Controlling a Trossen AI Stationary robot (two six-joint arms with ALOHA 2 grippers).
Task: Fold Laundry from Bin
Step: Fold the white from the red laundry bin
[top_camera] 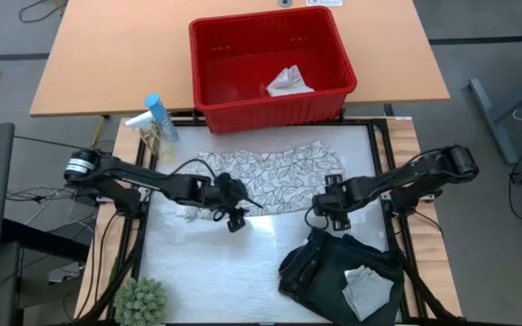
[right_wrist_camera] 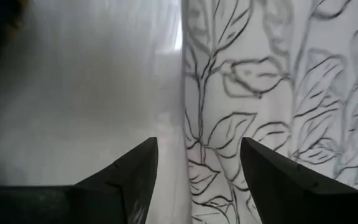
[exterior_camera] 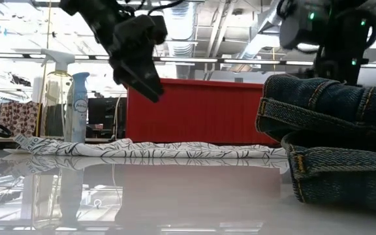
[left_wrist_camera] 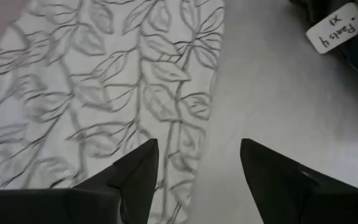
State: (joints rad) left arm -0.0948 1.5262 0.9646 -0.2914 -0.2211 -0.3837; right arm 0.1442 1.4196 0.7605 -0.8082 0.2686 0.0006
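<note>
The white-grey leaf-patterned cloth (top_camera: pixel 275 177) lies flat in a long band on the table's middle (exterior_camera: pixel 162 151). My left gripper (top_camera: pixel 234 220) hangs open above the cloth's near left edge (left_wrist_camera: pixel 104 93), clear of it in the low view (exterior_camera: pixel 145 78). My right gripper (top_camera: pixel 327 217) stands open over the cloth's near right edge (right_wrist_camera: pixel 278 93), with nothing between its fingers. A folded dark garment (top_camera: pixel 324 267) rests at the near right, with a small whitish cloth (top_camera: pixel 370 290) lying on top of it. The red bin (top_camera: pixel 208 54) stands beyond the far edge and holds another whitish cloth (top_camera: pixel 288 81).
Two spray bottles (top_camera: pixel 157 118) stand at the far left corner. A small green plant (top_camera: pixel 143 303) sits at the near left corner. A paper tag (left_wrist_camera: pixel 334 28) lies by the dark garment. Bare shiny table (top_camera: pixel 207 272) spreads near of the leaf cloth.
</note>
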